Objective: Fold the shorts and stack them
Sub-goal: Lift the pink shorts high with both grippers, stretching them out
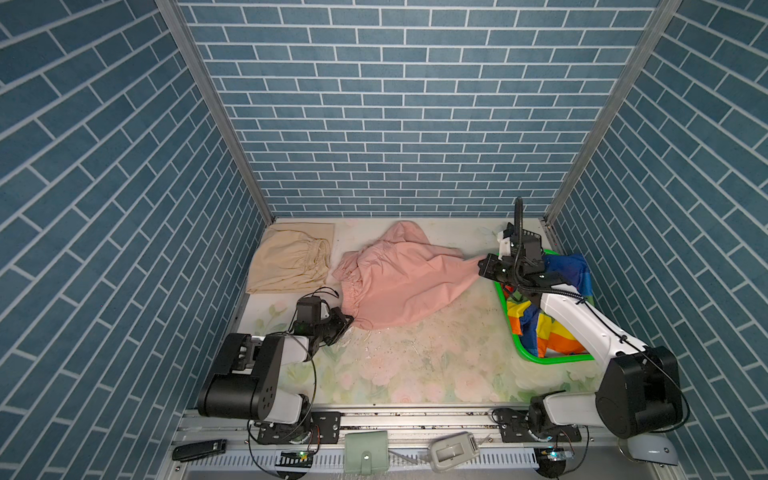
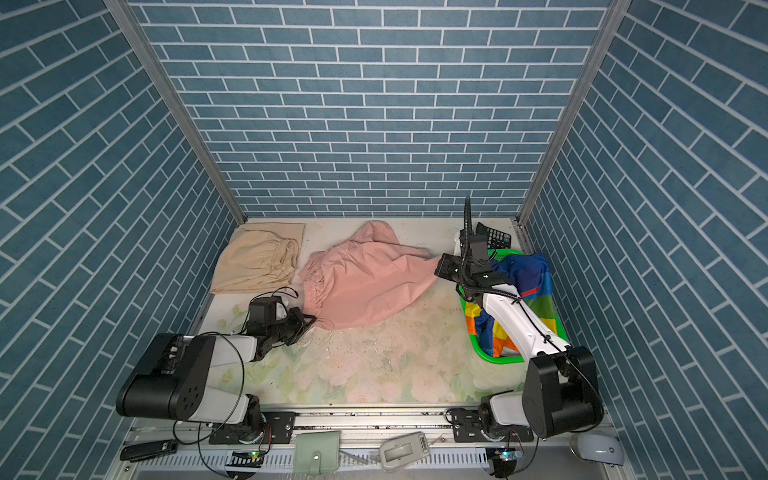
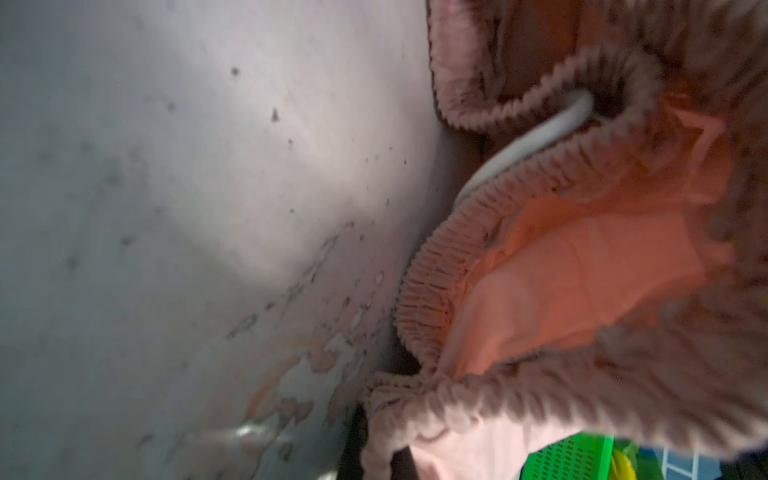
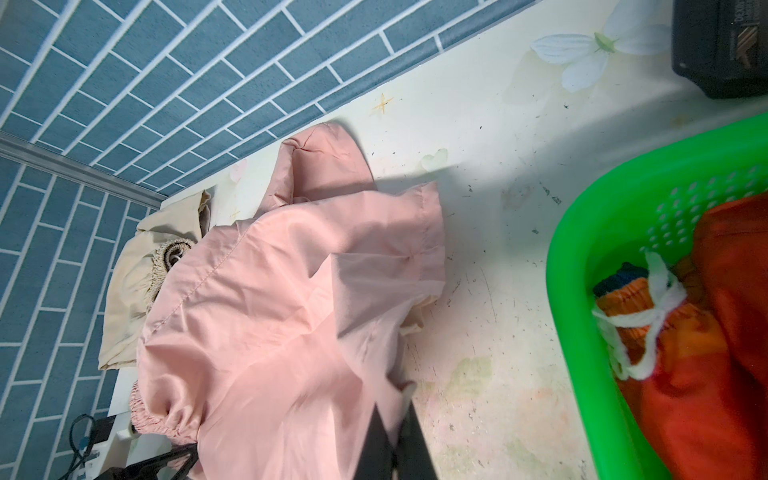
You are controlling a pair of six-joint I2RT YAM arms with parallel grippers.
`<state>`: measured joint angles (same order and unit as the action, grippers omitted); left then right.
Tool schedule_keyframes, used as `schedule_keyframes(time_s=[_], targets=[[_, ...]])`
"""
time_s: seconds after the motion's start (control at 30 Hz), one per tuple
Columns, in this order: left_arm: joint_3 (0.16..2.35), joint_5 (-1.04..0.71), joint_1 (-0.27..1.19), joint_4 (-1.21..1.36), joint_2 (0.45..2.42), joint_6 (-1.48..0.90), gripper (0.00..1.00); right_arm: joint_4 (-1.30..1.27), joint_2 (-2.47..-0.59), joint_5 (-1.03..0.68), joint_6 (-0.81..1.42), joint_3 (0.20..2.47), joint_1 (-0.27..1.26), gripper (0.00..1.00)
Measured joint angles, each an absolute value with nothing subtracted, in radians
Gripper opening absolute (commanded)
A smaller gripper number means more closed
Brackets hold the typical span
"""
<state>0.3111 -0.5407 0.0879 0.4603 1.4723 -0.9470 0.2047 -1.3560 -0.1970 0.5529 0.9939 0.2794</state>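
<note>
Mid-frame, the left gripper [image 1: 348, 322] and right gripper [image 1: 482, 264] clamp shut on opposite ends of the soft salmon-pink cloth shorts [image 1: 399, 278], seemingly to spread them.

Rainbow shorts [image 1: 569, 268] partly hidden behind the right arm [image 1: 573, 322], inside the basket [image 1: 552, 358].

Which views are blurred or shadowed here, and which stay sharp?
Left wrist view: soft and dim, the pink shorts smeared close to the lens. Right wrist view: mostly sharp, a hard shadow crossing the table. Both top views: evenly lit, sharp.
</note>
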Motion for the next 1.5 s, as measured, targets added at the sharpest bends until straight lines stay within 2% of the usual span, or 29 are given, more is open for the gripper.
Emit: schedule_keyframes(time_s=[0.1,0.2,0.33,0.43,0.57,0.77,0.93,1.2,1.33,1.43,1.5], targets=[[0.368,-0.555,0.091,0.383,1.483,-0.917,0.00,0.230,-1.356,-0.197,0.553,1.010,0.279,0.00],[0.467,-0.539,0.093,0.170,1.422,-0.869,0.00,0.271,-1.356,-0.197,0.551,1.061,0.279,0.00],[0.760,-0.497,0.077,-0.136,1.282,-0.779,0.00,0.321,-1.355,-0.199,0.550,1.175,0.278,0.00],[1.016,-0.483,0.038,-0.279,1.247,-0.723,0.00,0.358,-1.351,-0.199,0.550,1.264,0.275,0.00],[1.282,-0.477,-0.010,-0.433,1.255,-0.684,0.00,0.428,-1.348,-0.199,0.552,1.409,0.270,0.00],[1.538,-0.506,-0.066,-0.593,1.331,-0.696,0.00,0.547,-1.351,-0.197,0.548,1.673,0.250,0.00],[1.722,-0.568,-0.086,-0.639,1.369,-0.756,0.00,0.663,-1.366,-0.216,0.538,1.936,0.206,0.00],[1.823,-0.661,-0.087,-0.555,1.263,-0.960,0.00,0.835,-1.359,-0.236,0.475,2.329,0.182,0.00],[1.998,-0.681,-0.092,-0.582,1.261,-1.008,0.00,0.904,-1.415,-0.233,0.446,2.589,0.174,0.00],[2.094,-0.711,-0.117,-0.567,1.283,-1.036,0.00,0.912,-1.456,-0.261,0.443,2.689,0.130,0.00],[2.093,-0.739,-0.139,-0.538,1.297,-1.044,0.00,0.901,-1.481,-0.318,0.459,2.678,0.070,0.00]])
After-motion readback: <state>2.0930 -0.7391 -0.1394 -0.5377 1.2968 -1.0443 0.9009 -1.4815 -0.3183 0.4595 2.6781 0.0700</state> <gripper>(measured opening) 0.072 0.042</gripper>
